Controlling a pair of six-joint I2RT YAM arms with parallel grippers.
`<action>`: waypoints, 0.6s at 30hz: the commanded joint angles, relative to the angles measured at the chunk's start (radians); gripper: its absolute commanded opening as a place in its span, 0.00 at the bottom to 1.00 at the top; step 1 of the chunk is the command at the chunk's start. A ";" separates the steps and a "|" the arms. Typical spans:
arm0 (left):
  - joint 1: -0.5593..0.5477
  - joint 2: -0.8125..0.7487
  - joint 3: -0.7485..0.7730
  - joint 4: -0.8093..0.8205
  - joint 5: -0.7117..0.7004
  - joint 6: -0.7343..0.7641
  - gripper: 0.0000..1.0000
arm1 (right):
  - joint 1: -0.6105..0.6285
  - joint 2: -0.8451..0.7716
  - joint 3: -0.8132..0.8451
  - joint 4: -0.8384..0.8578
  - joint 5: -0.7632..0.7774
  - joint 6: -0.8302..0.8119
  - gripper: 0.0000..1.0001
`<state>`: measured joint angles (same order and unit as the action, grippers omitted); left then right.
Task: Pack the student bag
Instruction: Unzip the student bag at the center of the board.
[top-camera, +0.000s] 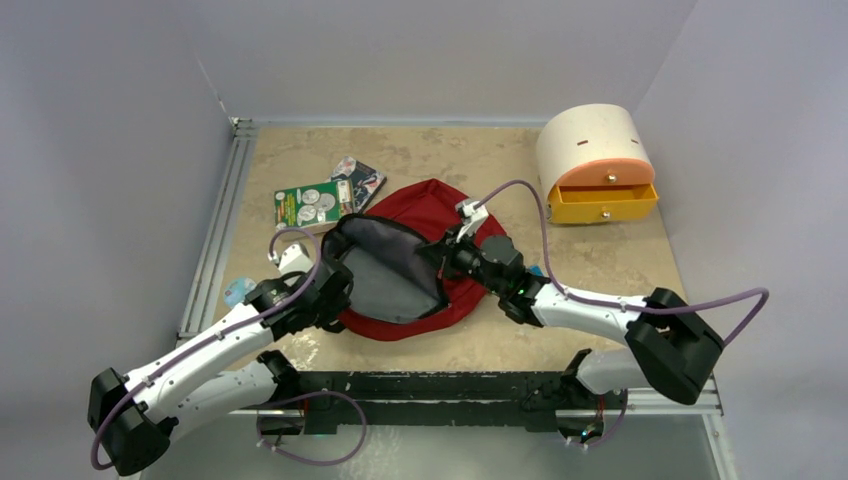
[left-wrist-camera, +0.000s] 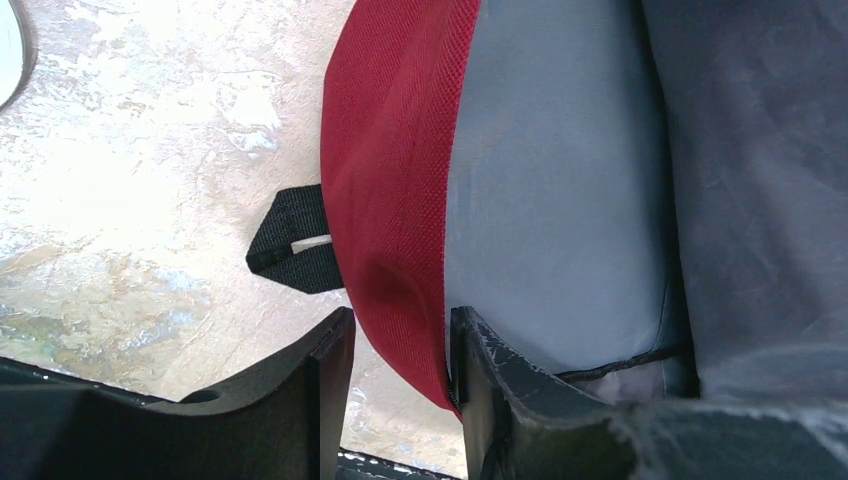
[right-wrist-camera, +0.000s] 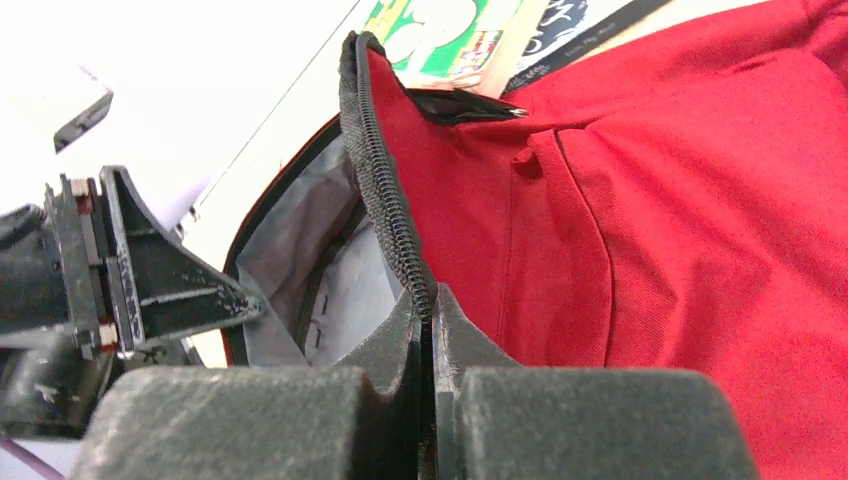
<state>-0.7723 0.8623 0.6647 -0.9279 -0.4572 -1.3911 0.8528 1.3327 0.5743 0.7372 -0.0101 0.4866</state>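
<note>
The student bag (top-camera: 430, 205) is dark red and lies mid-table with its mouth held wide, grey lining (top-camera: 385, 270) showing. My left gripper (top-camera: 325, 287) is at the bag's left rim. In the left wrist view its jaws (left-wrist-camera: 400, 325) are closing on a fold of the red fabric (left-wrist-camera: 390, 150), with lining to the right. My right gripper (top-camera: 447, 255) is at the right rim. In the right wrist view it (right-wrist-camera: 425, 300) is shut on the black zipper edge (right-wrist-camera: 385, 190). A green book (top-camera: 312, 205) and a dark book (top-camera: 358, 180) lie behind the bag.
A cream-and-orange drawer box (top-camera: 595, 160) stands at the back right with its yellow drawer pulled out. A small bluish round item (top-camera: 238, 292) lies at the left edge by the rail. A black strap loop (left-wrist-camera: 295, 245) lies on the tabletop beside the bag.
</note>
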 joint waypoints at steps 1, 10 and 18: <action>0.007 -0.013 -0.005 0.023 -0.021 0.024 0.38 | -0.015 -0.043 -0.004 -0.020 0.127 0.183 0.00; 0.007 0.006 -0.011 0.027 -0.014 0.026 0.32 | -0.016 -0.136 -0.122 -0.038 0.349 0.413 0.00; 0.007 0.007 -0.017 0.024 -0.020 0.031 0.29 | -0.017 -0.218 -0.171 -0.185 0.540 0.636 0.00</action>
<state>-0.7723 0.8703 0.6559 -0.9207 -0.4568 -1.3827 0.8410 1.1496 0.4034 0.6258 0.3645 0.9443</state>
